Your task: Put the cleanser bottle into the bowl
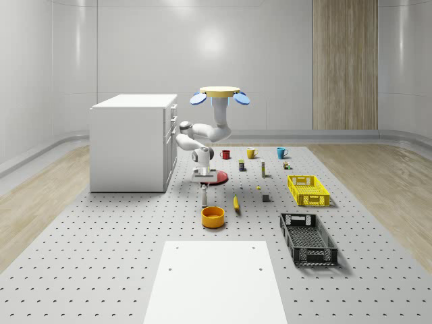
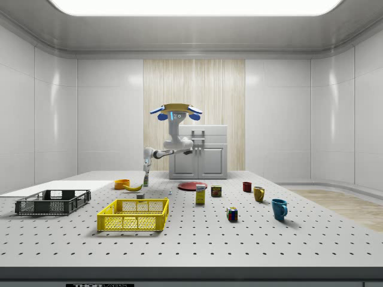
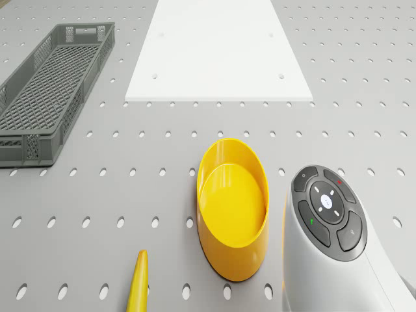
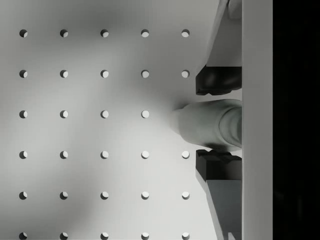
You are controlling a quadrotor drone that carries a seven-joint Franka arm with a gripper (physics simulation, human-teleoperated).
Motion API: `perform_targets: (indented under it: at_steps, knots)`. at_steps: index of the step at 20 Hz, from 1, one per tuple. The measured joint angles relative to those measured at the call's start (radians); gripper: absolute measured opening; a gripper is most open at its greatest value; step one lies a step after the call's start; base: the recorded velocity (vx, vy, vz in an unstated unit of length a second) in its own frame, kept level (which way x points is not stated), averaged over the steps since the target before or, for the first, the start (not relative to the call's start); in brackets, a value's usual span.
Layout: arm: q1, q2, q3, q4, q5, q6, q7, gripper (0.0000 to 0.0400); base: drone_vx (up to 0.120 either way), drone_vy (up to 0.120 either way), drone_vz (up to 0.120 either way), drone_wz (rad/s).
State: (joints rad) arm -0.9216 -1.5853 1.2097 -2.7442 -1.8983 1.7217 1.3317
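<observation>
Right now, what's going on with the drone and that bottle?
The drone hovers above the table, over the red plate beside the white cabinet. Its arm reaches down, with the pincer around the top of the cleanser bottle, which stands upright on the table. In the wrist view the pads flank the bottle's neck closely; firm contact can't be confirmed. The orange bowl sits just in front of it, holding nothing.
</observation>
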Motion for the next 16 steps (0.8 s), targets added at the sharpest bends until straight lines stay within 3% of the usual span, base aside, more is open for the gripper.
perform_targets:
  at_steps: [7,16]
  knots:
    - [0.002,-0.001,0.007,-0.003,0.006,-0.003,0.017,0.0133,0.000,0.000,0.000,0.000]
    - [0.027,-0.007,0.118,-0.035,0.114,-0.044,-0.003,0.0121,0.000,0.000,0.000,0.000]
